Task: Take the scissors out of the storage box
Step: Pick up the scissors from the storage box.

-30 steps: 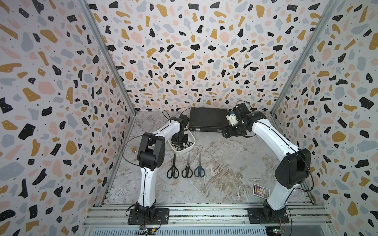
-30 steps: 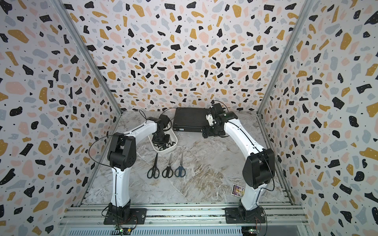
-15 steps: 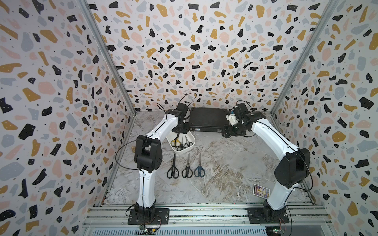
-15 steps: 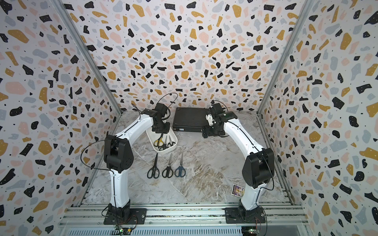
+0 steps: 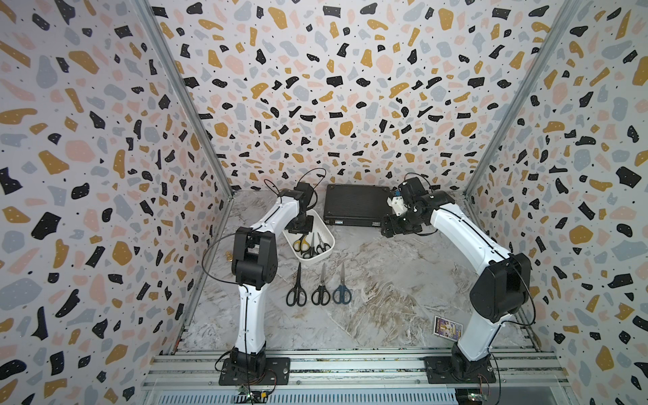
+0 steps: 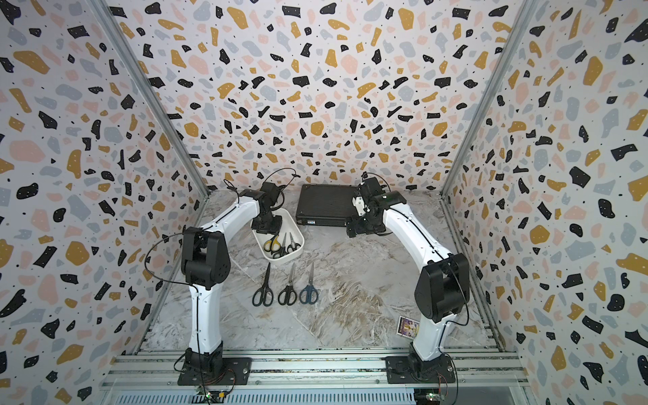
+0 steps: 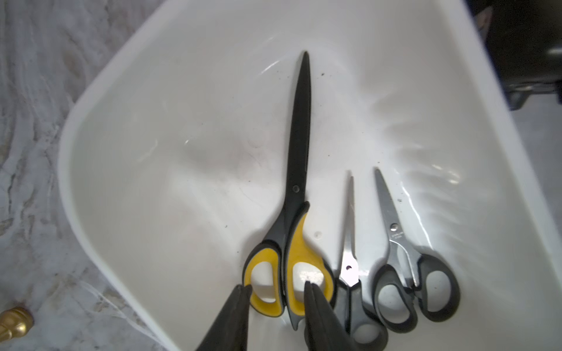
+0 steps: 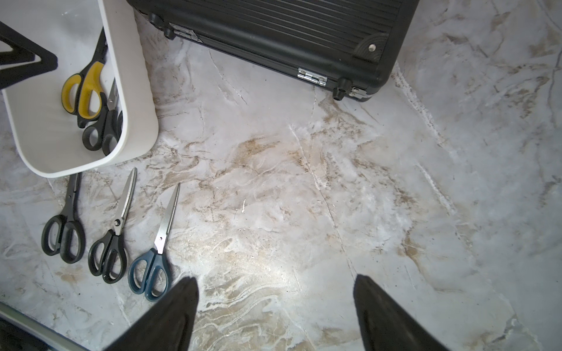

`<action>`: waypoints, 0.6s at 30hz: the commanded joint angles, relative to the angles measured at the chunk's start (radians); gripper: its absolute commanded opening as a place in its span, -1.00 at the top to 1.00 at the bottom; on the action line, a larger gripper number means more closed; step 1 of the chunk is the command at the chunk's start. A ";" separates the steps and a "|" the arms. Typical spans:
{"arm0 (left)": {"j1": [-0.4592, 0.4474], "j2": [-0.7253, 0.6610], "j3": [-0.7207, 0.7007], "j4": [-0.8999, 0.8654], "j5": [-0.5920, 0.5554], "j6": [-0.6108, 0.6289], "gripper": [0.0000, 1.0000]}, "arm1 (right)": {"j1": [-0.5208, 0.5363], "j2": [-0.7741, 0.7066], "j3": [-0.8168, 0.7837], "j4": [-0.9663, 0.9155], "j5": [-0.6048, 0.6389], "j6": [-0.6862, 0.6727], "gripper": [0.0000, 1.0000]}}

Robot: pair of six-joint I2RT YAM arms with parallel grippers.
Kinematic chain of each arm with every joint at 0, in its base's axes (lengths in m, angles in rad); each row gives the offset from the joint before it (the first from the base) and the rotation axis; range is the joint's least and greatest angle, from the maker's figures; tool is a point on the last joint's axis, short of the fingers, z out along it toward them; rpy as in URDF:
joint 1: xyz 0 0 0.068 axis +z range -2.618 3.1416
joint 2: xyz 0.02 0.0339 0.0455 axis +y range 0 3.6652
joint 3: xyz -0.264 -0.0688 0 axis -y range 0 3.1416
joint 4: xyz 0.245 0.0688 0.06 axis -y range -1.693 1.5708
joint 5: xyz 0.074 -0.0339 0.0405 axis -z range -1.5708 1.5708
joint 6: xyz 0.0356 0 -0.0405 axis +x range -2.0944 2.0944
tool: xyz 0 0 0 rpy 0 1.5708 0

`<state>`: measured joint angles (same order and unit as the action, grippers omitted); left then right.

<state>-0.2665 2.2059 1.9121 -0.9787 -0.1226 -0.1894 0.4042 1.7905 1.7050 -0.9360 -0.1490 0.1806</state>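
Marbled bench (image 5: 385,308) lies under me. My left pincer (image 7: 275,291) hangs part-open inside the white storage box (image 7: 100,74), fingertips over the handles of the yellow-and-black scissors (image 7: 299,136). Two dark-handled pairs (image 7: 349,258) (image 7: 395,237) lie beside them. My right pincer (image 8: 276,282) gapes wide over bare bench near the black case (image 8: 273,27). Three more pairs (image 5: 321,291) lie in a row just outside the box.

Three walls (image 5: 350,87) in terrazzo print: black, ochre, pink and grey-blue chips on white. Bare metal posts (image 5: 187,101) at both back corners. Counter (image 5: 385,301) marble-look, grey-white with tan veining; bright sheen patch in right wrist view. Aluminium rails (image 5: 350,368) along front edge. Light soft, even.
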 commanded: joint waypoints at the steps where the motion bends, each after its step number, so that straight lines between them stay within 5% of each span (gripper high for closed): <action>1: -0.008 0.024 -0.036 -0.030 0.001 0.030 0.31 | 0.003 -0.002 0.030 -0.027 0.000 -0.010 -0.72; 18: -0.004 0.139 -0.054 -0.026 -0.007 -0.002 0.39 | 0.003 -0.003 0.027 -0.028 0.003 -0.013 -0.71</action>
<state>-0.2726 2.2898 1.8557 -0.9722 -0.1169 -0.1802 0.4042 1.8008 1.7050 -0.9356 -0.1482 0.1757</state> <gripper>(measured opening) 0.312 0.857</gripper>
